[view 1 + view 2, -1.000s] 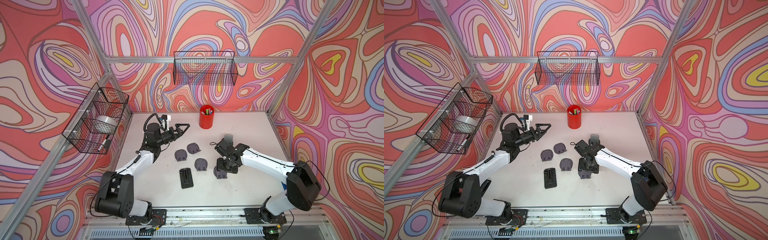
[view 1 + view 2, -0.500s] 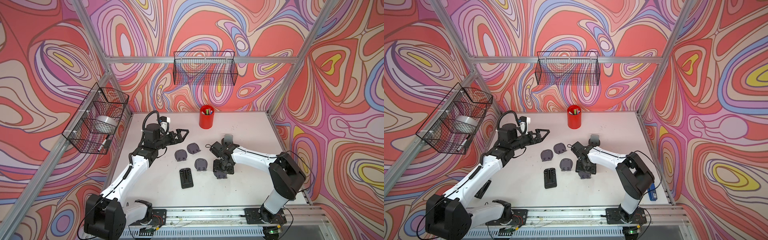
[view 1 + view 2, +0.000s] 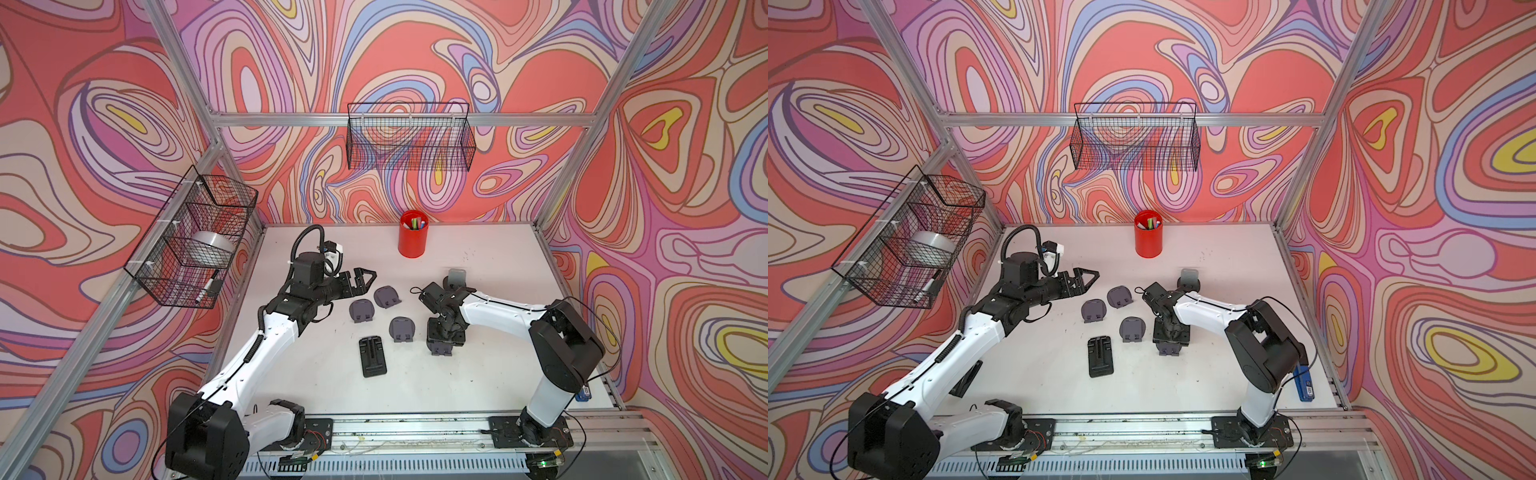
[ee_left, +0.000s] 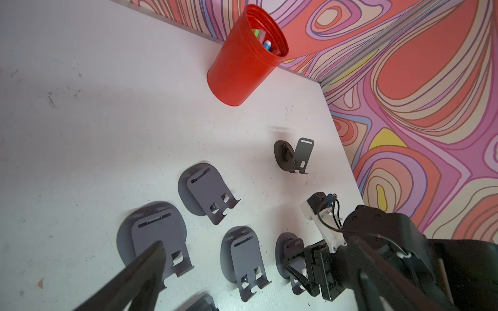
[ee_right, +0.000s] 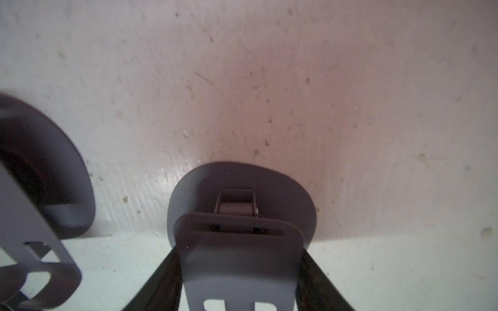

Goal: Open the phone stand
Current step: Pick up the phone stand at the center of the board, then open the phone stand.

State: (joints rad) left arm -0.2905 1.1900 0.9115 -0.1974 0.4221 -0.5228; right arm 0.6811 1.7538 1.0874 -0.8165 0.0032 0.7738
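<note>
Now narrower than before, right jaws apparently snug on phone stand [image 5: 239,264]; left jaws wide open.

The white table [image 3: 478,257] carries a red cup [image 3: 412,241] at the back, an upright opened stand [image 3: 456,276], three folded grey stands [image 3: 361,311] and a fourth stand [image 3: 440,349] mid-table — plus a flat black holder [image 3: 372,356] nearer the front.

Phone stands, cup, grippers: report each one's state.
Left gripper: open, empty.
Right gripper: fingers either side of a stand's plate, grip unclear.
Three gray stands: folded flat.
Fourth gray stand: plate partly raised, between the right fingers.
Back stand: open, upright.
Black stand: lying flat.
Red cup: upright, holding pens.
</note>
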